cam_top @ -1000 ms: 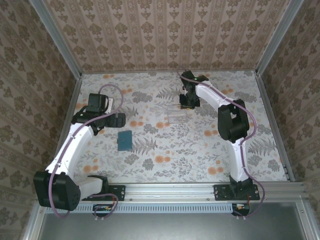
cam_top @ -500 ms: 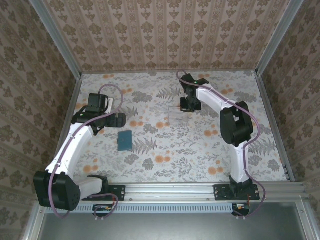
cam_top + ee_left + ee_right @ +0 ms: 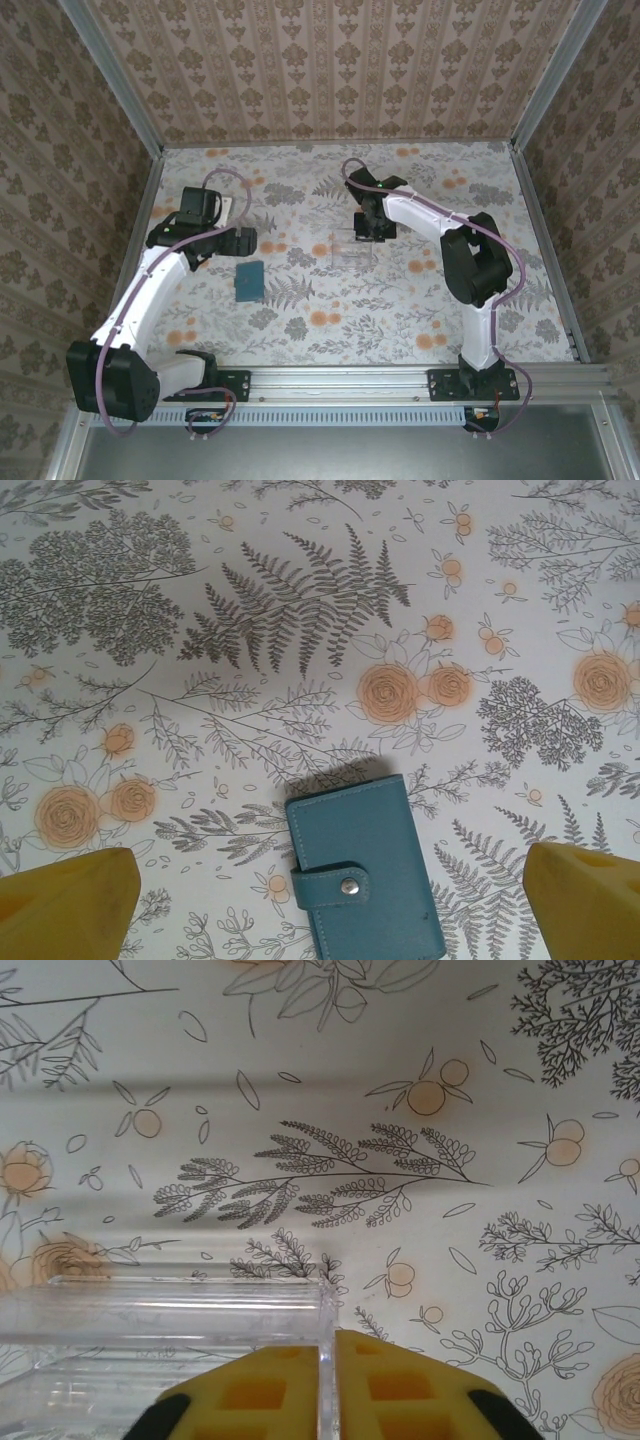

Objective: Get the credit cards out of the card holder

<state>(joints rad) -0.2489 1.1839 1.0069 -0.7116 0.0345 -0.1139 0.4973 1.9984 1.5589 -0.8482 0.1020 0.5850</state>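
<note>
The left gripper (image 3: 238,242) hovers wide open, holding nothing, above the closed teal card holder (image 3: 362,875), which lies flat on the floral counter (image 3: 300,600). Further right, the right gripper (image 3: 328,1350) is nearly closed, pinching one wall of a clear box (image 3: 150,1305).

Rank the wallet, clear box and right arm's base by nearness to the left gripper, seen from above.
1. Wallet, just beside the left gripper, left side.
2. Clear box, mid-table, toward the right.
3. Right arm's base, near edge, far right.
</note>
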